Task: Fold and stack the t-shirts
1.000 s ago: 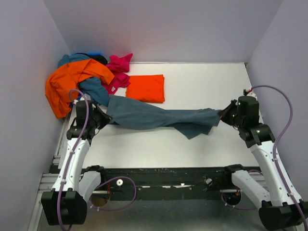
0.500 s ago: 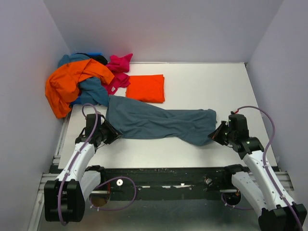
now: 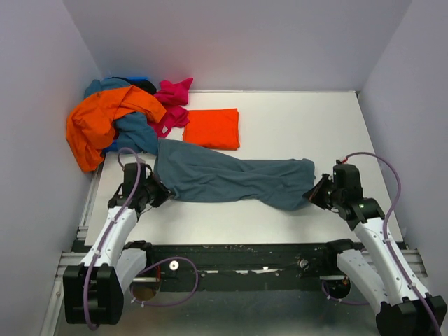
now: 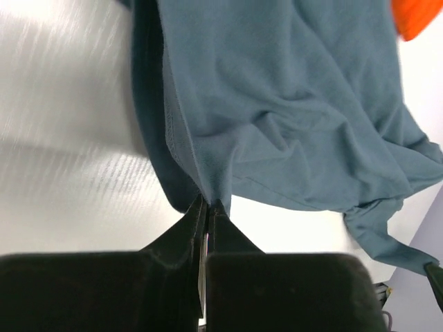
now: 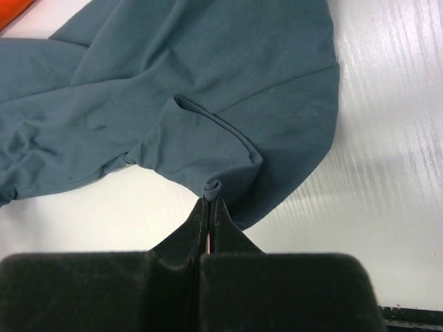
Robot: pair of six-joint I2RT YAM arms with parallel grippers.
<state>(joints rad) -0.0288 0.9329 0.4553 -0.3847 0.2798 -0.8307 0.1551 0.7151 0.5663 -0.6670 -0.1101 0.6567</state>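
A slate blue-grey t-shirt [image 3: 231, 178] lies stretched across the middle of the table. My left gripper [image 3: 162, 194] is shut on its left near edge; the left wrist view shows the cloth [image 4: 277, 104] pinched at the fingertips. My right gripper [image 3: 312, 194] is shut on its right near corner, where a small roll of cloth [image 5: 213, 187] sticks out between the tips. A folded bright orange-red t-shirt [image 3: 212, 128] lies flat behind it. An orange t-shirt [image 3: 98, 119], a teal one [image 3: 133, 131] and a magenta pink one [image 3: 171, 101] are heaped at the back left.
Grey walls close in the table on the left, back and right. The heap of shirts fills the back left corner. A black frame rail [image 3: 238, 252] runs along the near edge between the arm bases.
Both grippers pulled the blue-grey shirt toward the near edge and lowered it, so it spread wider on the table. In the last half second little has moved.
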